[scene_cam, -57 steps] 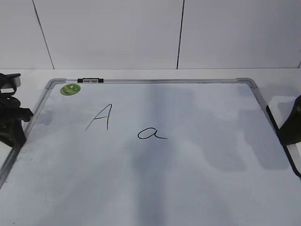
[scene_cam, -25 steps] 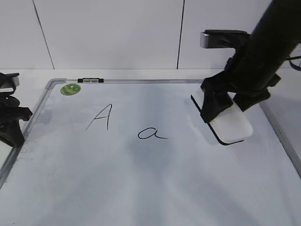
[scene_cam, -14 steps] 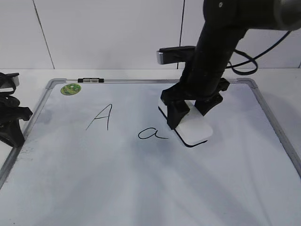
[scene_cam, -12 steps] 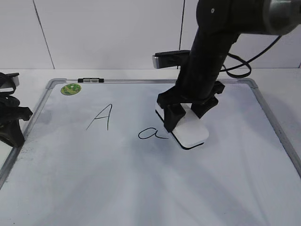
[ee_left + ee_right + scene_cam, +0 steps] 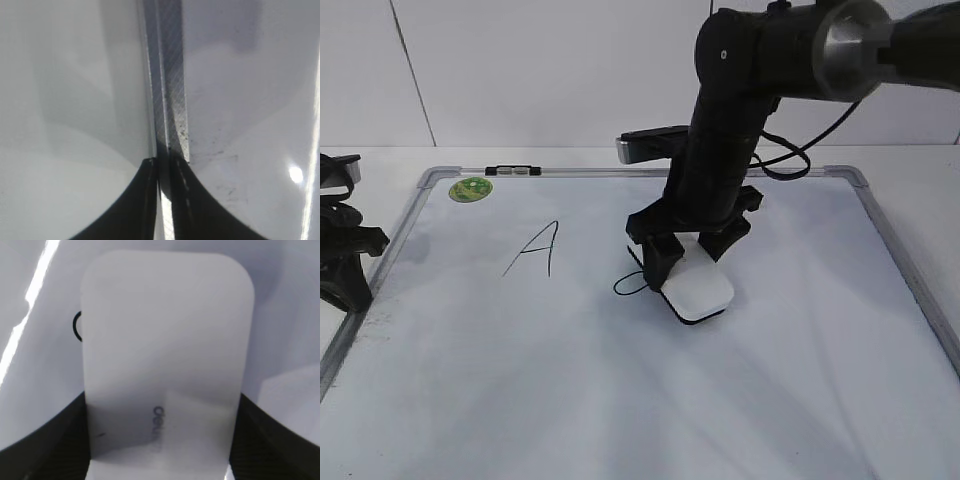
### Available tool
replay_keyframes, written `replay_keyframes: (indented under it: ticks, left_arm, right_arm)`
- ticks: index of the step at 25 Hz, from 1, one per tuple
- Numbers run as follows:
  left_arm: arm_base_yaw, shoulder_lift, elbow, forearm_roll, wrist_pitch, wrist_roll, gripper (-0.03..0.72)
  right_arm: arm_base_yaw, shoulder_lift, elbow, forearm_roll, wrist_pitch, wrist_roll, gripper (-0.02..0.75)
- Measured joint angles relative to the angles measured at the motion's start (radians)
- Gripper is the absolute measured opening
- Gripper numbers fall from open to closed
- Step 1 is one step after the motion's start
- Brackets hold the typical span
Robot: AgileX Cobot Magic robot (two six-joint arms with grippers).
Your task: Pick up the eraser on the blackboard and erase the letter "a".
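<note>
The eraser (image 5: pixel 695 291) sits flat on the blackboard (image 5: pixel 620 400), right over the letter "a" (image 5: pixel 631 285), and only the left curve of that loop peeks out beside its near-left edge. In the right wrist view the eraser (image 5: pixel 165 360) fills the frame, grey print on its top, with a sliver of the black loop (image 5: pixel 76 326) showing at its left side. The right gripper (image 5: pixel 692 252) has the eraser clamped, one dark finger on each long side, the arm angling down from the upper right. Up and to the left the capital "A" (image 5: pixel 534 249) stands untouched, well apart from the eraser. Further back, the green sticker (image 5: pixel 470 189) sits in the board's far left corner, with the small black-and-silver clip (image 5: pixel 512 171) on the frame just beside it. Over at the left edge, the left gripper (image 5: pixel 161 200) has its fingers drawn together with nothing between them, hanging over the grey frame rail (image 5: pixel 167 90).
</note>
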Motion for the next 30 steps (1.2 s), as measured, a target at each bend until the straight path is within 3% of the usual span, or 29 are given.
replay_keyframes:
  ticks: [15, 30]
  left_arm:
    - [0.0, 0.0, 0.0, -0.004, 0.0, 0.0, 0.046]
    - [0.0, 0.0, 0.0, -0.004, 0.0, 0.0, 0.046]
  right_arm:
    - [0.053, 0.09, -0.103, -0.022, 0.024, 0.024, 0.568]
    - [0.215, 0.092, -0.108, -0.153, 0.029, 0.039, 0.567]
